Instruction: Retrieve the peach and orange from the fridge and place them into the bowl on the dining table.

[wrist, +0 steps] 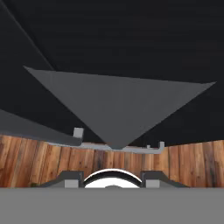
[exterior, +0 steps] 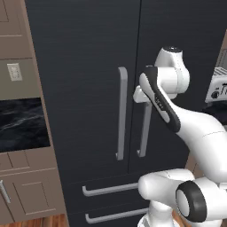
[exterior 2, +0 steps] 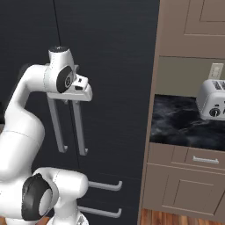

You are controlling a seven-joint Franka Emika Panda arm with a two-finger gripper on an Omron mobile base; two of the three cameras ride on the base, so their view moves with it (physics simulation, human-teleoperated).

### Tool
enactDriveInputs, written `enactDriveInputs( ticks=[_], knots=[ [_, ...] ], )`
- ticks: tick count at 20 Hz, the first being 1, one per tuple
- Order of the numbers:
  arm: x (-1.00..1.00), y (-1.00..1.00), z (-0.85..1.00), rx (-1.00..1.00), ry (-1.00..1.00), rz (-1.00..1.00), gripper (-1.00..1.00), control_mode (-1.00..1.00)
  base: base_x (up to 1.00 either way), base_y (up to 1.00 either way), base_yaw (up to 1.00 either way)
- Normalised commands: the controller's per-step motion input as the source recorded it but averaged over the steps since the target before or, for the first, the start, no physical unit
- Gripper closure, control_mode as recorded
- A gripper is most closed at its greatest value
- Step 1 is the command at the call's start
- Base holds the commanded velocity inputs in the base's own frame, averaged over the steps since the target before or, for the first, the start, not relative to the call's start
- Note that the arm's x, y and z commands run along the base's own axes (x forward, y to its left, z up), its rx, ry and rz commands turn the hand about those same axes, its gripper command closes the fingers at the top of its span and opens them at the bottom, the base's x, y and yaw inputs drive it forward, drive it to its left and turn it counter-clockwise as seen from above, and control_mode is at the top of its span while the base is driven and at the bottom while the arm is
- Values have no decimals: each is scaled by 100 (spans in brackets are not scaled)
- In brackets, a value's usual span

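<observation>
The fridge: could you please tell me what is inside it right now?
Nothing inside shows: both doors of the fridge and its two lower drawers are shut, hiding shelves and any fruit. The gripper is at the right door's handle.

Flat, even rendered light falls across the black fridge [exterior: 84, 88], whose doors show no glare and only faint shading beside the grey handles. The white arm [exterior 2: 26, 114] is softly shaded underneath. The hand view's near handle looks stretched, perhaps by wide-angle distortion.
</observation>
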Motion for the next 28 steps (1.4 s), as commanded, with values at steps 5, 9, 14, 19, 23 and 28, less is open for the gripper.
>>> enactDriveInputs(
  ticks=[5,9,14,19,23,28],
  knots=[
    [-39,0,0,0,-4,0,-100,-100,0,0,0],
    [-71,-5,0,0,-17,0,-100,-100,0,0,0],
    [-67,-1,-10,0,-19,0,-100,-100,0,0,0],
    [-56,-5,-18,0,-14,0,-100,-100,0,0,0],
    [-39,0,-21,0,-3,0,-100,-100,0,0,0],
    [0,0,0,0,0,0,-100,100,-31,0,0]
  ],
)
